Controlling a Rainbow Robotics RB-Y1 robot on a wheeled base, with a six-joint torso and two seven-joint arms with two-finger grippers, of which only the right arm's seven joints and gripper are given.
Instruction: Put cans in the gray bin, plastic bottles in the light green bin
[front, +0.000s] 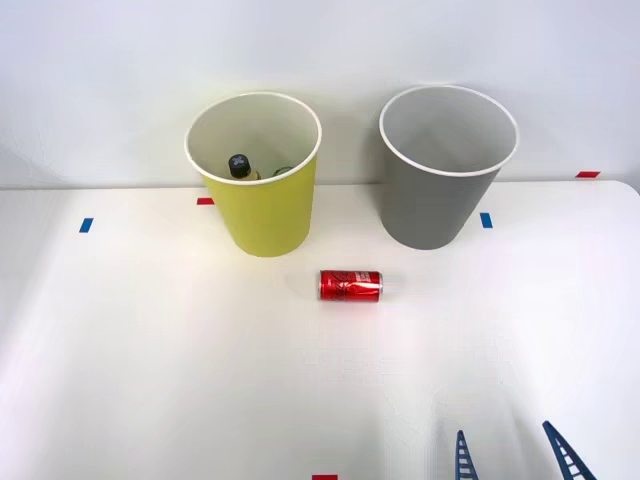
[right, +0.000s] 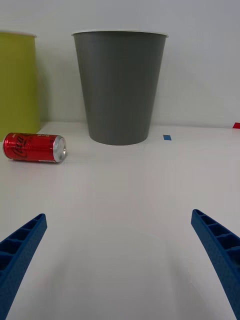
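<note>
A small red can (front: 350, 285) lies on its side on the white table, in front of the gap between the two bins; it also appears in the wrist view (right: 35, 148). The gray bin (front: 440, 205) stands upright at the back right (right: 120, 90). The light green bin (front: 265, 210) stands upright at the back left (right: 17, 85), with a plastic bottle's dark cap (front: 239, 165) showing inside it. My right gripper (front: 510, 455) is open near the table's front edge, well short of the can and to its right, with nothing between its blue fingers (right: 20, 250).
Small blue tape marks (front: 86, 225) (front: 486, 220) and red ones (front: 587, 174) (front: 205, 201) sit on the white table (front: 150, 350). A pale wall rises behind the bins.
</note>
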